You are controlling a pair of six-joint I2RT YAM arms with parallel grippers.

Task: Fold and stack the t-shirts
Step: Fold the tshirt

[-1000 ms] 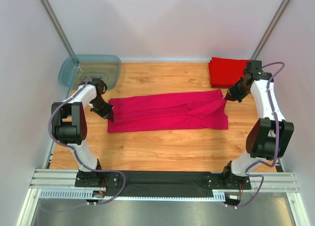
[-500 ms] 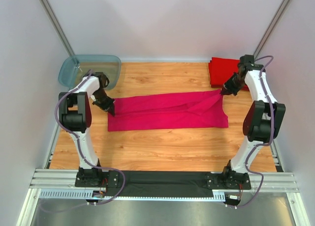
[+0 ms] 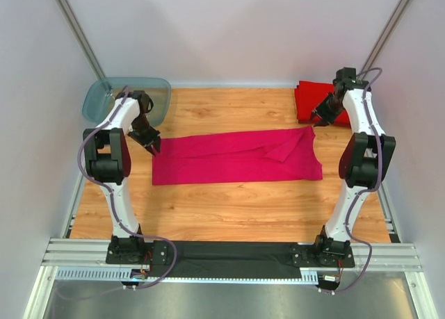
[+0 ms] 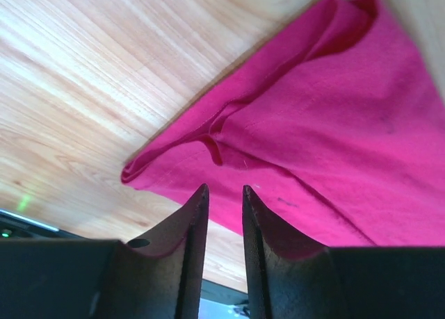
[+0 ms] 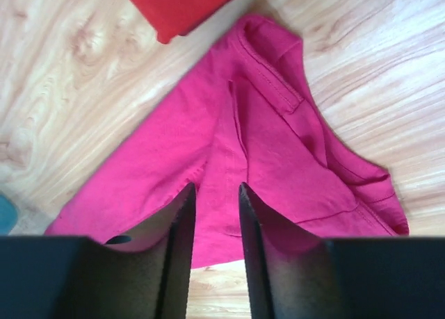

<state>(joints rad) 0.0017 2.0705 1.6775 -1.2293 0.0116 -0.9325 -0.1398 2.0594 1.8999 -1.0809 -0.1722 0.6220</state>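
Observation:
A magenta-pink t-shirt [image 3: 236, 158] lies flat on the wooden table, folded lengthwise into a long strip with a loose flap at its right end. A brighter red folded t-shirt [image 3: 316, 100] sits at the back right. My left gripper [image 3: 155, 147] hovers just above the strip's left end, open and empty. In the left wrist view [image 4: 223, 189] the pink cloth [image 4: 327, 124] lies beyond the fingertips. My right gripper [image 3: 318, 121] is open and empty above the strip's far right corner. The right wrist view [image 5: 216, 185] shows the pink cloth [image 5: 264, 145] and the red shirt's corner [image 5: 181, 6].
A translucent blue-grey plastic tub [image 3: 125, 96] stands at the back left corner, just behind my left arm. White walls close in the table on three sides. Bare wood lies in front of the pink strip [image 3: 229, 208].
Both grippers have drawn back toward the far side, off the strip's ends. The right end of the pink shirt, held up a second ago, now lies on the table.

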